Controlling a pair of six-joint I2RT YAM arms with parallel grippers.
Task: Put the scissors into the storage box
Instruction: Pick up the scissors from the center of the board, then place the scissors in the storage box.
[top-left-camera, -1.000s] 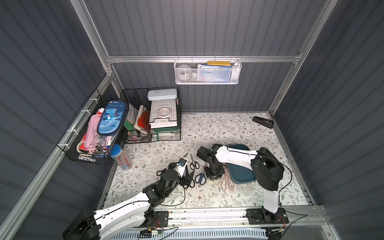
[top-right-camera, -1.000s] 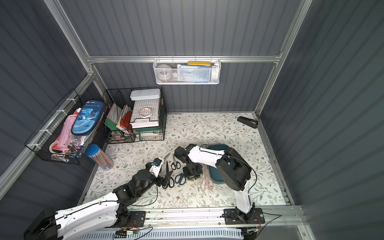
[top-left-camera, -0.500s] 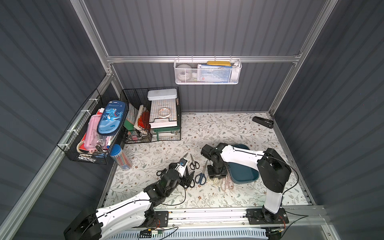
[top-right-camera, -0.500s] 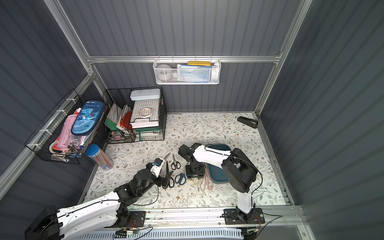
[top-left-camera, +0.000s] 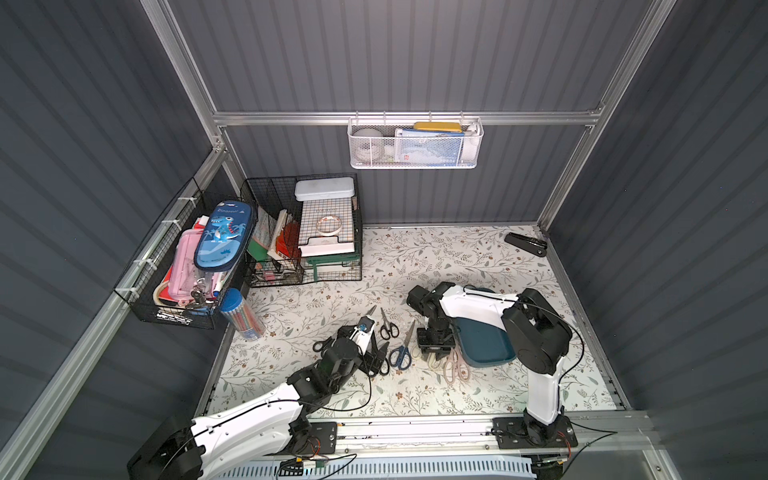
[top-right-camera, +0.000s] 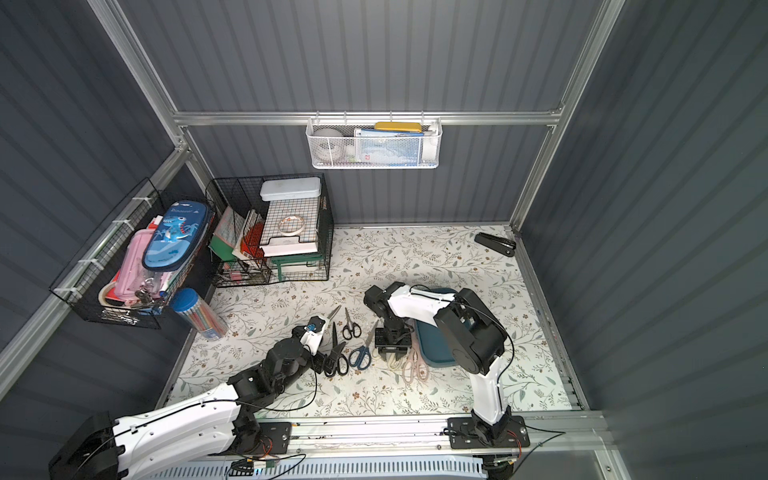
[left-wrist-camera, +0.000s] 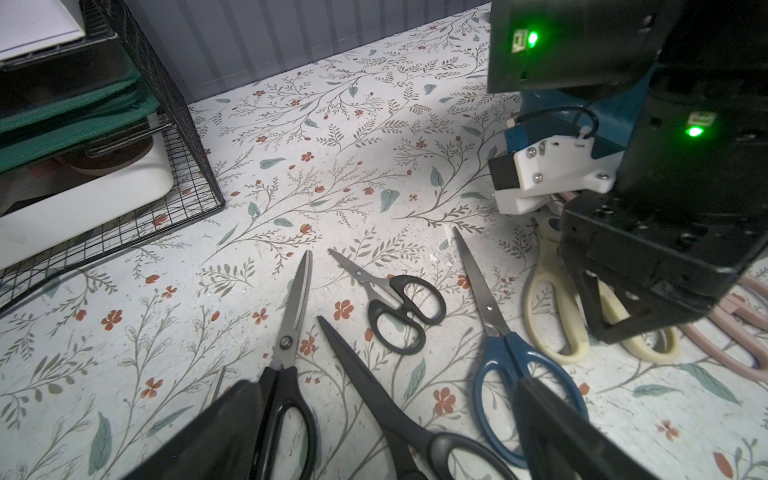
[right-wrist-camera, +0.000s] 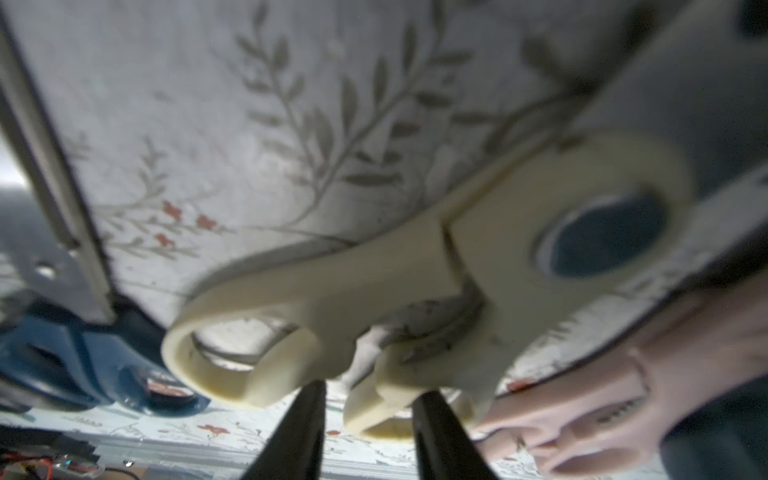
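The pick looks to be in hand. The right claw is pinched around one handle limb of the cream kitchen shears, which seem to lie flat on the worktop just beside the teal storage box. The left claw gapes wide and empty over the black-handled pairs. Next it needs a lift clear of the pink kitchen shears, then a short carry over the rim. I'd expect the blades to swing.

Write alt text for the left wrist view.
Steel-bladed scissors lie fanned on a floral-print tabletop, black-handled pairs and a blue-handled pair nearest. The black right gripper sits over cream kitchen shears, pink shears beside them; the open left gripper frames the foreground.
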